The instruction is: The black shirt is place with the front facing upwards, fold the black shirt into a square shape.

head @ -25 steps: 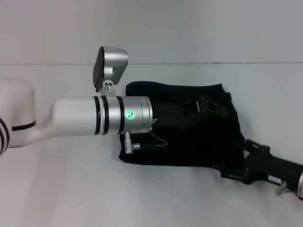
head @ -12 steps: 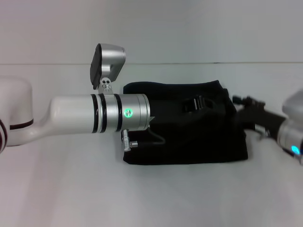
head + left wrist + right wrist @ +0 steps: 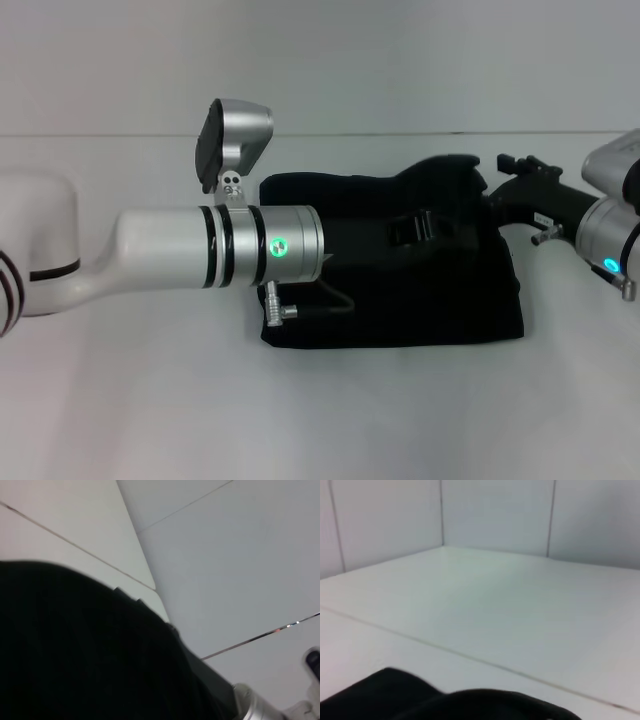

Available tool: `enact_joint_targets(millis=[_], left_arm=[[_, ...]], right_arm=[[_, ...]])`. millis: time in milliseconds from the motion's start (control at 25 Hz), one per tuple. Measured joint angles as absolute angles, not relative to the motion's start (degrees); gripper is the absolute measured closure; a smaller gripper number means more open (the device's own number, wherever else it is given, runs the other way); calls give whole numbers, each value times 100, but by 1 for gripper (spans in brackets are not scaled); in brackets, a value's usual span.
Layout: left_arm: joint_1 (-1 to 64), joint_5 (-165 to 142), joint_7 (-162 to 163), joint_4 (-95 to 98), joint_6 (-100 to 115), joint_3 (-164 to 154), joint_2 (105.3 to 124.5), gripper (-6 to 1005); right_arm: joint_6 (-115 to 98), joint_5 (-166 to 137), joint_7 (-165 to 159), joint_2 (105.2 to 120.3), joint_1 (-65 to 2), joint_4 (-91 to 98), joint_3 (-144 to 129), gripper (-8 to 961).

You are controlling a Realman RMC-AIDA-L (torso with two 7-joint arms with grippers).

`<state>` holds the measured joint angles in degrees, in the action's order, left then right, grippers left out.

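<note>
Black on white, plainly: shows the shirt [image 3: 400,300] folded down to a compact, roughly rectangular block, right of centre on the bench [image 3: 150,400]; no lettering or neck label visible on the upper face.

Differs from a second ago chiefly on the right side; finds the right end effector [image 3: 497,195] no longer at the block's near right corner but swung round the right edge to the far right corner, touching or just beside the cloth there; cannot tell whether apart, together or clamped on fabric. Leaves the near edge and near right corner lying flatter and squarer than before; raises, meanwhile, a small hump along the far edge by that corner.

Keeps the left arm stretched in from the left across the block, with the left end effector [image 3: 418,228] low over the middle of the cloth, much as before; cannot tell its state, black against black.

Reads, as a judgement, as late in the fold: bulk already reduced to something near square, with only tidying of the far right corner and the hump left to do.

Adds little from the wrist views: only dark cloth [image 3: 75,645] filling one corner, and a dark edge [image 3: 395,695] low against pale bench.

Holds no containers anywhere; nothing to report inside any.
</note>
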<state>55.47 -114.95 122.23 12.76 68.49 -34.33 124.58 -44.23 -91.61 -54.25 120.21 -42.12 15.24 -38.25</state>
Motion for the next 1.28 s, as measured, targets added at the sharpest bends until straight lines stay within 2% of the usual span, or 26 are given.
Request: enact_joint_targets(millis=[680, 1000, 1200, 1280], left_arm=[[5767, -11368, 11399, 519, 5857, -3402, 12480, 888], [5797, -11346, 10977, 321, 5732, -3333, 12480, 881], [5686, -11343, 10954, 267, 6476, -2804, 12476, 876], [5592, -11343, 10957, 305, 6938, -2559, 12457, 789]], right_arm=[[-3676, -8587, -4830, 12021, -4316, 1565, -3806, 5], [-2919, -7494, -4877, 12008, -4043, 1541, -3590, 4], [-3721, -6919, -4885, 11984, -3590, 1538, -3407, 5], [-4206, -6866, -4886, 11983, -3436, 1528, -3420, 6]])
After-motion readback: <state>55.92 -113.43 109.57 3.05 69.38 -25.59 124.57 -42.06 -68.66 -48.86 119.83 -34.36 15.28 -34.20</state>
